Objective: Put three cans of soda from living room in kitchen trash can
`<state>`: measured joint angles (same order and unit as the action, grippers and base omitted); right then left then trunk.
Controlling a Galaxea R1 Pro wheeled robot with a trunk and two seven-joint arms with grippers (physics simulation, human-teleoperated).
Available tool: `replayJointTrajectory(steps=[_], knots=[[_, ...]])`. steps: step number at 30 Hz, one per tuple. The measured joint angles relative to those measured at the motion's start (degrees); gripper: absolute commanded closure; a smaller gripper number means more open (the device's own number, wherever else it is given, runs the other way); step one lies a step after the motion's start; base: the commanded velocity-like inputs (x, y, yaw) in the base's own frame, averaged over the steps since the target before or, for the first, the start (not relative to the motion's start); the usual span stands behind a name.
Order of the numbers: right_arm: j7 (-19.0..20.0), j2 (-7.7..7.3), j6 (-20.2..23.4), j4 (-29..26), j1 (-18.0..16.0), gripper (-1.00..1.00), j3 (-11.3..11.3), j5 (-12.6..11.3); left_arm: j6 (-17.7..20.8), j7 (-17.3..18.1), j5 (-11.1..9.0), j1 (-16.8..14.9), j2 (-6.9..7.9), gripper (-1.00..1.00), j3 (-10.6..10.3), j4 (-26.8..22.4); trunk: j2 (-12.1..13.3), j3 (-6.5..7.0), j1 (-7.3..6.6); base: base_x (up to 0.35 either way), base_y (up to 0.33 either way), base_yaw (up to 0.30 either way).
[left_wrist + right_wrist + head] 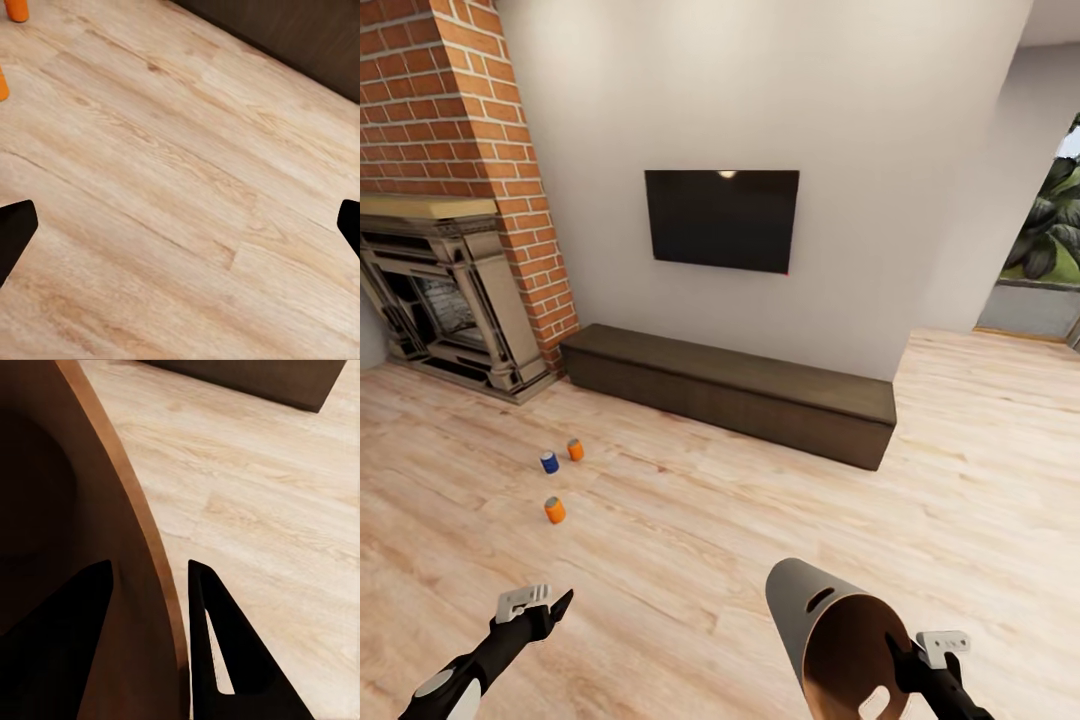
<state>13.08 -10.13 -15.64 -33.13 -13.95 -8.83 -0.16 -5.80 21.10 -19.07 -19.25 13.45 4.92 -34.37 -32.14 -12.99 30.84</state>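
The three cans stand on the floor (690,520) of the living room, out from the fireplace (445,300): a blue can (549,462) just beside an orange can (575,450), and a second orange can (554,510) nearer the robot. They are too small for any label or writing to be read. In the left wrist view only slivers of two orange cans show, cut off at the frame edge.

The right tool (150,607) pinches the rim of the bin (830,630), one finger inside and one outside; the bin is tilted, its mouth toward the robot and partly cut off by the frame.

The left tool (545,605) hangs spread over bare floor, holding nothing. The TV (722,218) is blank above the cabinet (730,385).
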Motion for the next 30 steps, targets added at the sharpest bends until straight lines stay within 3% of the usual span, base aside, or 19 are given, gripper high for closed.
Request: replayJointTrajectory(steps=[14,30], knots=[[-0.06,0.02,0.00,0.33,0.00,1.00,0.09,0.02,-0.08,-2.22,-0.02,0.00,-0.07,-1.00,0.00,-0.08,0.00,0.00,0.00,0.227,0.146,0.127],[-0.08,0.01,0.03,0.44,-0.02,1.00,0.12,-0.02,-0.12,-2.55,-0.06,0.00,-0.09,-1.00,0.00,-0.09,0.00,0.00,0.00,0.191,0.092,0.009]])
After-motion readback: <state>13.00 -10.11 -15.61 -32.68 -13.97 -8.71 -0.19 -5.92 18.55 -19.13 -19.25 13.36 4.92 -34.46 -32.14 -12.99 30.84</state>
